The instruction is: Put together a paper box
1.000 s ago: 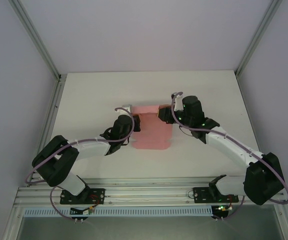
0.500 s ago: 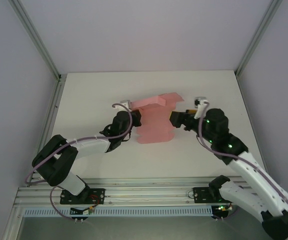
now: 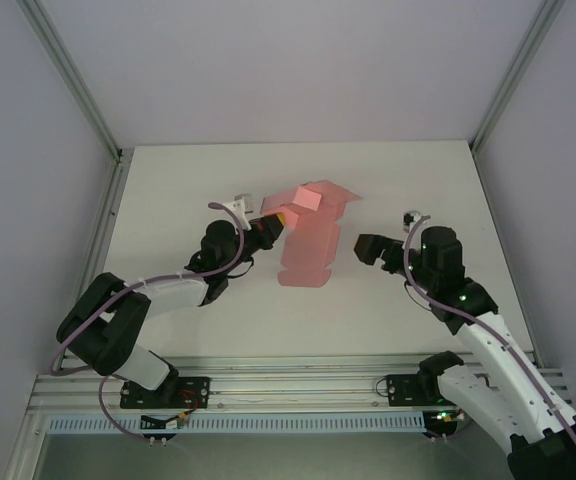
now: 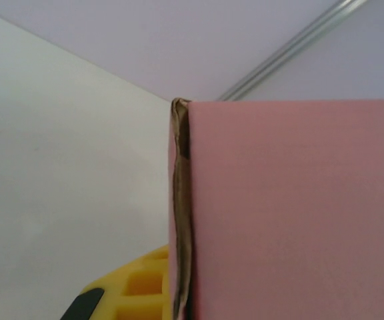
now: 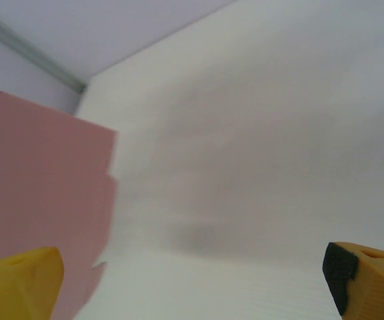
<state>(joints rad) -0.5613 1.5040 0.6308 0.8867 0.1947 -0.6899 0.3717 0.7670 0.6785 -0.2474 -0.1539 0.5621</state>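
Observation:
The paper box (image 3: pixel 306 245) is a salmon-pink card sheet in mid-table. Its near part lies on the table and its far end is folded and raised. My left gripper (image 3: pixel 271 224) is shut on the sheet's far left edge. In the left wrist view the paper box (image 4: pixel 299 213) stands edge-on beside one yellow finger (image 4: pixel 132 287). My right gripper (image 3: pixel 368 247) hangs open to the right of the sheet, apart from it. In the right wrist view its yellow fingers (image 5: pixel 19 283) stand wide with bare table between them, and the paper box (image 5: pixel 39 180) is at the left.
The white table (image 3: pixel 168 190) is bounded by aluminium posts (image 3: pixel 103 140) at both back corners and pale walls. A rail with the arm bases (image 3: pixel 288 385) runs along the near edge.
My right gripper let go of the sheet's far right corner, opened wide and drew back to the right. My left gripper raised the sheet's far end while shifting slightly toward the back.

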